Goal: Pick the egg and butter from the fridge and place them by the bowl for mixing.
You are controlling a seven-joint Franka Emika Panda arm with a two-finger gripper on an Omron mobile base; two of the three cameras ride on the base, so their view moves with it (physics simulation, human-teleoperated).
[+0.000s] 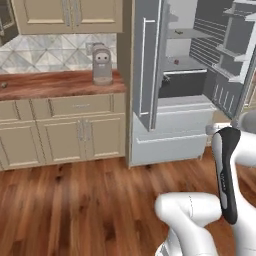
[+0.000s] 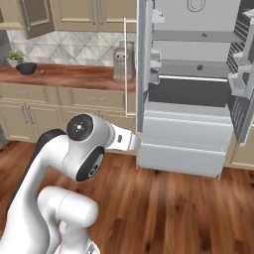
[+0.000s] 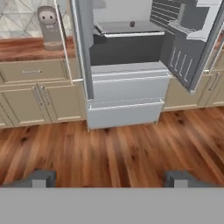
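The grey fridge (image 1: 170, 130) stands with both upper doors swung open. The egg (image 3: 132, 24), a tiny brownish ball, rests on the lower inside shelf (image 1: 176, 62) (image 2: 199, 67). A small green object on the shelf above looks like the butter (image 1: 179, 32) (image 2: 204, 35). Far to the left on the wooden counter, beside a potted plant (image 2: 15, 56), sits the dark bowl (image 2: 26, 68). My gripper (image 3: 110, 179) is open and holds nothing. It hangs over the wood floor, well short of the fridge, and points at the lower drawers.
A grey coffee machine (image 1: 102, 65) (image 2: 120, 63) stands on the counter (image 1: 55, 85) next to the left fridge door (image 1: 147, 65). The right door (image 1: 231, 55) with its bins juts out into the room. A small object (image 2: 42, 72) lies near the bowl. Tan cabinets line the wall.
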